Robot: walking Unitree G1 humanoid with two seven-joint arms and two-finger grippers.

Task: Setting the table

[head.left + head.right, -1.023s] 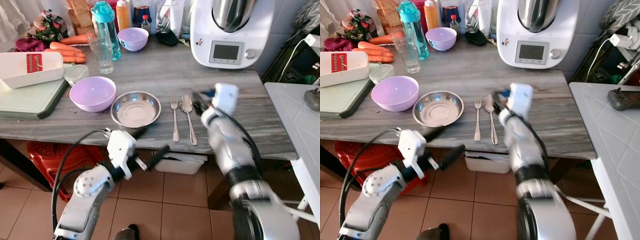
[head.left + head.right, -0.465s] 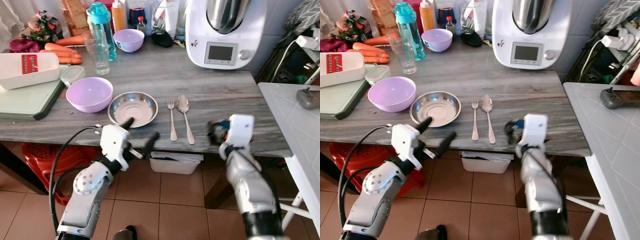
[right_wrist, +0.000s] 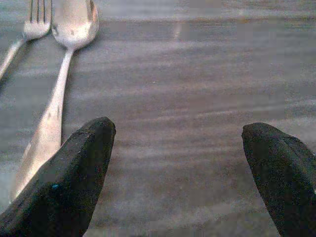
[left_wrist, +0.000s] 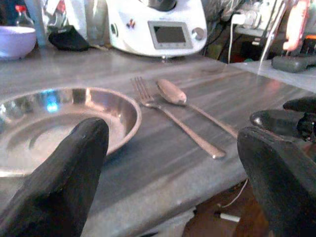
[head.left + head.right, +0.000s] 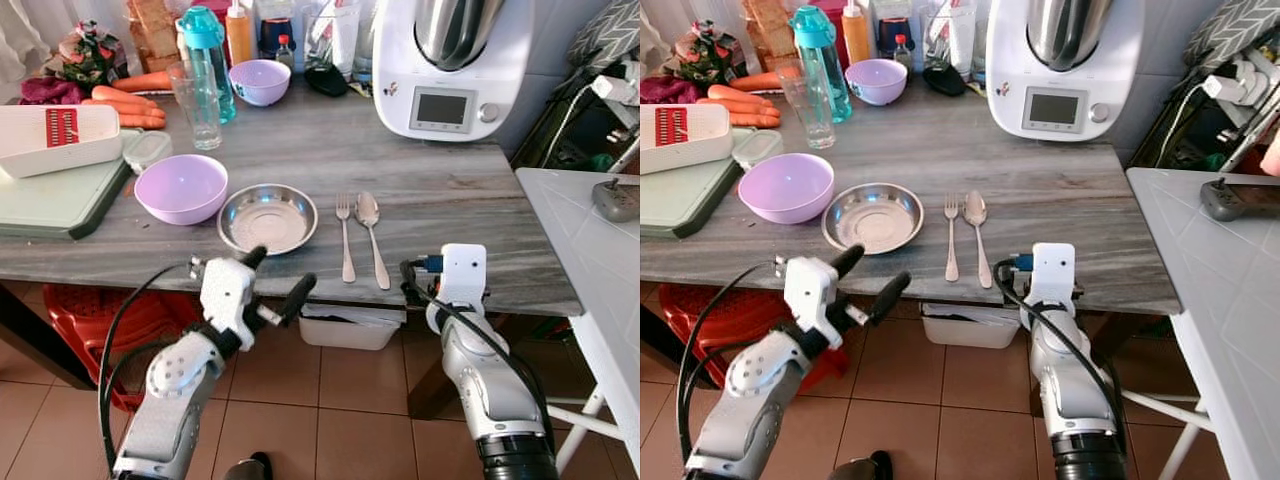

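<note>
Down at the front edge of the grey wooden table (image 5: 450,190), both arms hang just off the tabletop with nothing in them: the left gripper (image 5: 275,277) has its two black fingers spread wide below the rim, pointing toward the steel plate (image 5: 268,217), and the right gripper (image 3: 180,173) is likewise spread and empty, aimed along the bare boards beside the cutlery. That looks like a pause between placings. Just past the edge, the plate sits with the fork (image 5: 346,236) and spoon (image 5: 372,232) side by side to its right, handles toward the robot, a place setting as it should lie. Beside the plate on the left rests a lilac bowl (image 5: 182,187), close but apart. Further back stand a drinking glass (image 5: 196,103) and a teal bottle (image 5: 208,58), probably what the setting lacks; a smaller lilac bowl (image 5: 259,81), carrots (image 5: 125,97), a white slicer tray (image 5: 58,139) and the big kitchen machine (image 5: 453,62) crowd the far side, so reaching the glass means going over the bowl
</note>
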